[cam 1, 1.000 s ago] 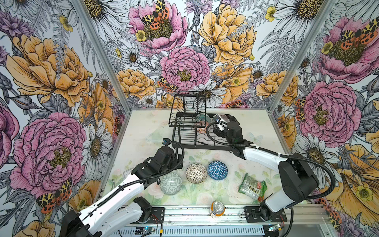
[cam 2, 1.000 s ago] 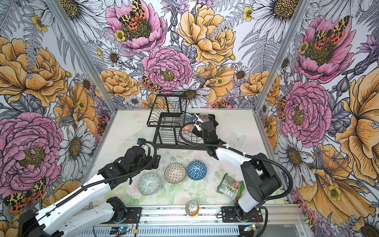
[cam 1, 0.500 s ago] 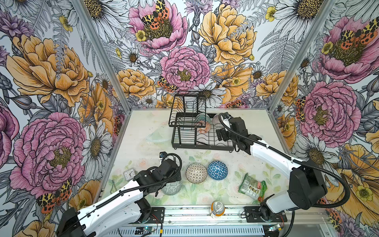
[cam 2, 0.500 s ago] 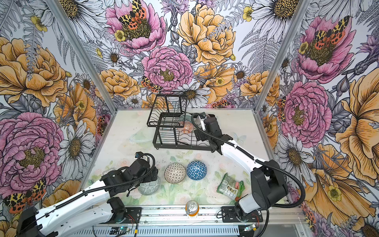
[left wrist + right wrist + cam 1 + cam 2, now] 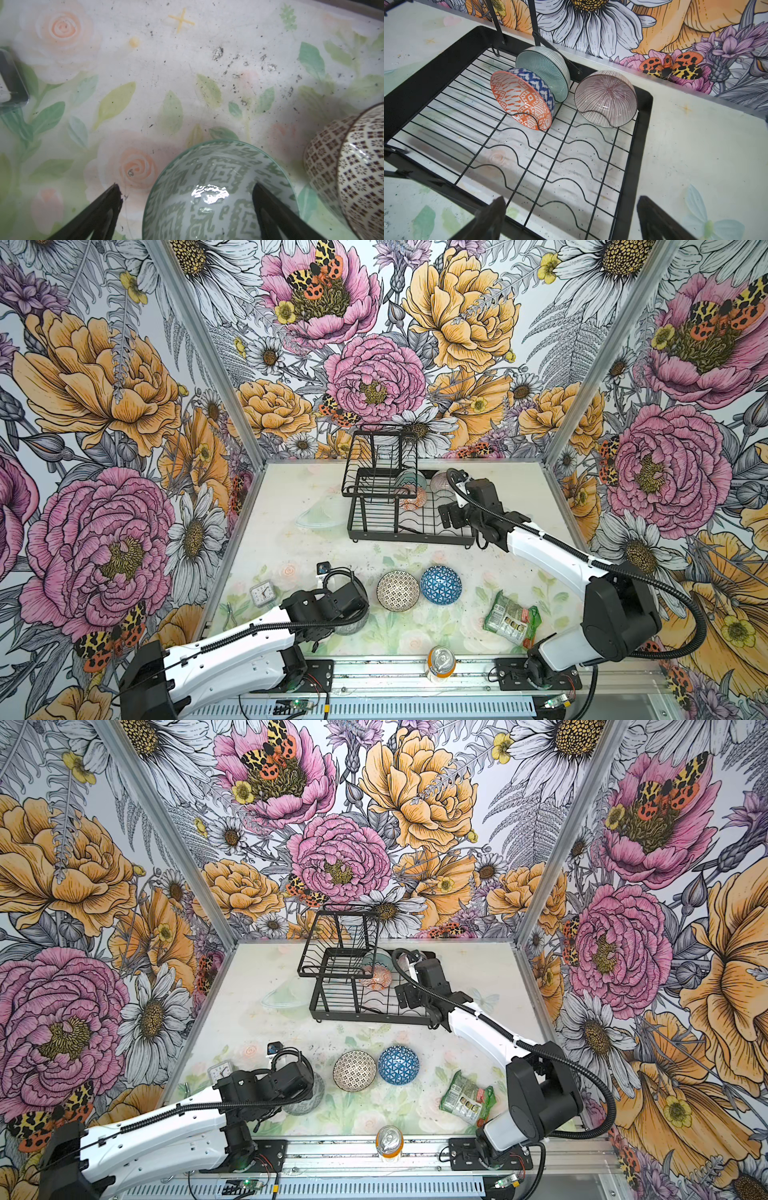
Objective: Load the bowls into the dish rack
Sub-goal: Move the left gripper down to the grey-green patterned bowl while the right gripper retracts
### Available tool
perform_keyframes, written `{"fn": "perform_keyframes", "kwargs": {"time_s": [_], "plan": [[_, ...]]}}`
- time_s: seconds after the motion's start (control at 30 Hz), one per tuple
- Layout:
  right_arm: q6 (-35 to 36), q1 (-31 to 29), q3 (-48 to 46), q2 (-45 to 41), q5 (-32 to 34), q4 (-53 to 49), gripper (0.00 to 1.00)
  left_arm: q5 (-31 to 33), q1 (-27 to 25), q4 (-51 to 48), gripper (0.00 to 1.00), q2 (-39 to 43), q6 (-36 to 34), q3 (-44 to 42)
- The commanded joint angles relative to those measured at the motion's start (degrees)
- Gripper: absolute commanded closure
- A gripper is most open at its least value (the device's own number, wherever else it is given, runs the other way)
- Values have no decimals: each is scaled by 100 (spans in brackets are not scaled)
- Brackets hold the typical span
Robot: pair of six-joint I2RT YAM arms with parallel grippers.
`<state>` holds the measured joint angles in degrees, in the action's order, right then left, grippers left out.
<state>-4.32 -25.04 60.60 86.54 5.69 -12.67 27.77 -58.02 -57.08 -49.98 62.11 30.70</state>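
At the back of the pale floral worktop [image 5: 286,543], in both top views: black wire two-tier dish rack [image 5: 417,522], with three bowls propped on edge in the far part of its lower tier: pale teal ringed ceramic bowl [image 5: 409,479], orange-and-white geometric ceramic bowl [image 5: 415,498] just in front of it, pink-striped ceramic bowl [image 5: 439,483] beside them to the right. Above the rack's right front part, right pincer [image 5: 448,516] spread, pinching nothing. Nearer the front, just beside each other: black-and-white lattice ceramic bowl [image 5: 397,590], mouth up, and blue-triangle ceramic bowl [image 5: 440,585], mouth up. Left of those, grey-green maze-patterned ceramic bowl [image 5: 311,1100], mostly hidden under the left arm's wrist. At the front right, well apart from the rack: green snack packet [image 5: 511,618] and orange-sided metal drink can [image 5: 441,660].

Through the left wrist camera: left pincer [image 5: 187,189] spread wide astride the maze bowl's rim, one black finger [image 5: 104,207] outside over the worktop, the other over the glazed hollow; contact with the bowl impossible to tell. Lattice bowl near, apart from the maze bowl.

Through the right wrist camera: right pincer spread over the rack's near rail, nothing between its fingers but wire. Orange-and-white bowl leaning on the teal one, touching, both in one column of wavy dividers; pink-striped bowl in the neighbouring column, apart from them.
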Motion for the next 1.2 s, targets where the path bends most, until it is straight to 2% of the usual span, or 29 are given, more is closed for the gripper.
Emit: {"fn": "perform_keyframes", "kwargs": {"time_s": [0.0,0.3,0.53,0.63,1.0,1.17], "plan": [[-100,51,143,99,-104,19,1,131,-42,-260,2,67,343,-127],[-104,87,180,264,-176,33,1,-389,-40,-226,12,294,453,-431],[-119,99,172,258,-183,28,0,-551,6,-57,27,278,350,-543],[-128,113,169,223,-187,19,1,-547,20,16,39,270,306,-589],[-126,113,93,79,-211,20,0,-580,92,299,68,164,204,-716],[-123,113,101,94,-237,21,1,-571,107,298,91,197,197,-717]]}}
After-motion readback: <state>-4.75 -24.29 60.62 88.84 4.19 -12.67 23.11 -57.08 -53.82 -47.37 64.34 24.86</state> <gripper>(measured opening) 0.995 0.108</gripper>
